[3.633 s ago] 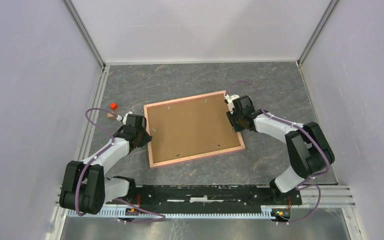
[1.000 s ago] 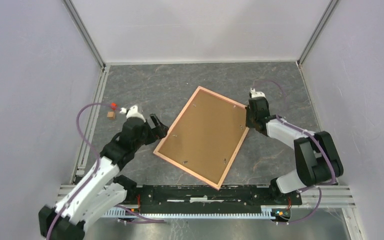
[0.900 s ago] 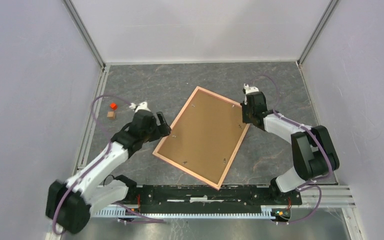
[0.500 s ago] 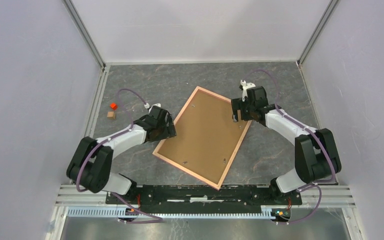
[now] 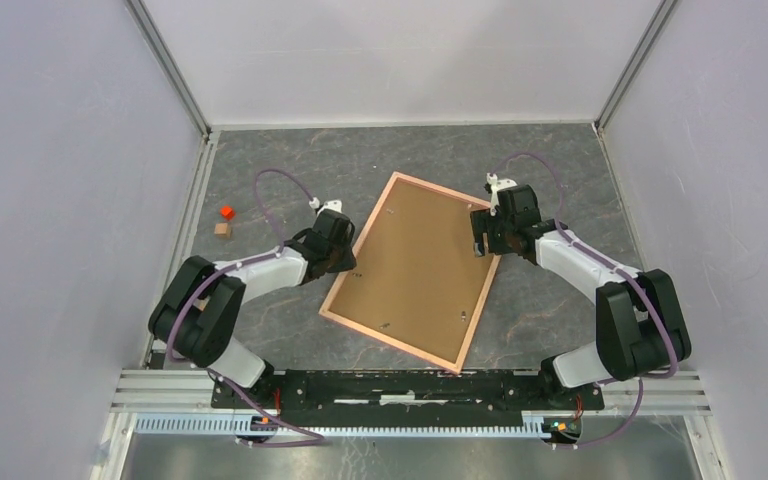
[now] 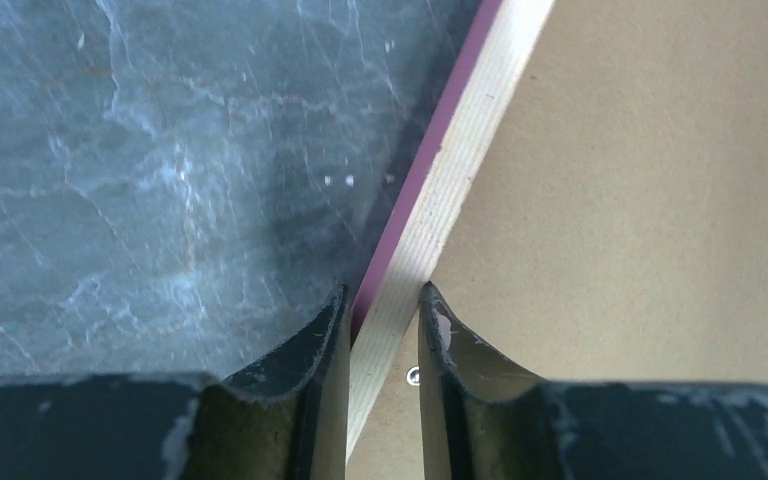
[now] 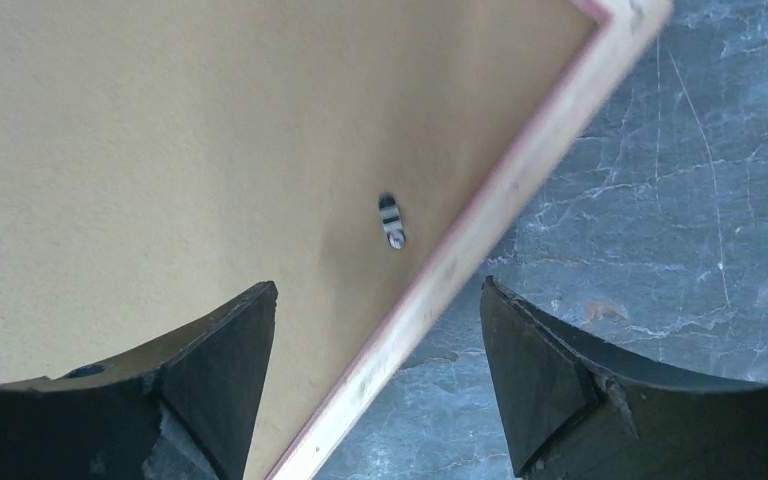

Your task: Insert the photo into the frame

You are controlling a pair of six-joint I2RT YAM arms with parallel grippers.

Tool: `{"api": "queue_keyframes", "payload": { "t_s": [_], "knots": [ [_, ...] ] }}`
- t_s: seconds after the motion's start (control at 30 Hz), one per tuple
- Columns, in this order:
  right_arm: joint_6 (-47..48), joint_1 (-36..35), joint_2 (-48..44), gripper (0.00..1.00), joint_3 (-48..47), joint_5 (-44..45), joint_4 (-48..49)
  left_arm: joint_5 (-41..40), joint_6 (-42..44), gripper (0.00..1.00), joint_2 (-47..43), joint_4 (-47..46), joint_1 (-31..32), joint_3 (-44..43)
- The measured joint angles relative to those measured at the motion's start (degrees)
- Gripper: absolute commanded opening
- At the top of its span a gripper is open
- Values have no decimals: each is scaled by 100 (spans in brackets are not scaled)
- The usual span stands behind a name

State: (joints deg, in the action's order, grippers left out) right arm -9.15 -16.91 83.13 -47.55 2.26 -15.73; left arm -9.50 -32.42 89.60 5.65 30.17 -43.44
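Note:
The salmon-pink frame lies on the table, turned on a diagonal, with the brown backing board filling it and facing up. The photo is hidden. My left gripper is shut on the frame's left rail; in the left wrist view the pale rail runs between the nearly closed jaws of the gripper. My right gripper is open and straddles the right rail near the top right corner. In the right wrist view the rail passes between the wide jaws of the gripper, beside a small metal clip.
A small red cube and a small brown block sit at the left of the grey marbled table. White walls close in the back and sides. A metal rail with the arm bases runs along the near edge.
The frame has swung from lying crosswise to a steep diagonal and slid a little right and nearer. My left gripper has come to the left rail and shut on it. My right gripper has opened wide at the right rail.

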Motion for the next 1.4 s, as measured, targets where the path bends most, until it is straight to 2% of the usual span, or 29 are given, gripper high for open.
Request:
{"api": "queue_keyframes", "payload": {
  "t_s": [0.27,0.43,0.7,0.83,1.07,1.27,1.4],
  "knots": [
    [111,15,74,84,55,74,-17,-118,-164,12,-1073,-4,44,1001],
    [188,15,164,79,55,7,-2,-127,-345,2,-1526,219,28,1300],
    [254,15,479,81,52,-291,400,-111,-424,2,-1558,280,28,1309],
    [195,15,815,75,-63,-358,584,-107,-442,2,-1558,280,28,1309],
    [-2,-7,1226,72,-323,-350,824,-98,-463,2,-1558,282,28,1309],
    [-144,-90,1309,66,-442,-17,811,-90,-466,2,-1558,280,28,1309],
    [-260,-181,1351,55,-511,129,745,-85,-466,2,-1558,280,28,1309]
  ]
}}
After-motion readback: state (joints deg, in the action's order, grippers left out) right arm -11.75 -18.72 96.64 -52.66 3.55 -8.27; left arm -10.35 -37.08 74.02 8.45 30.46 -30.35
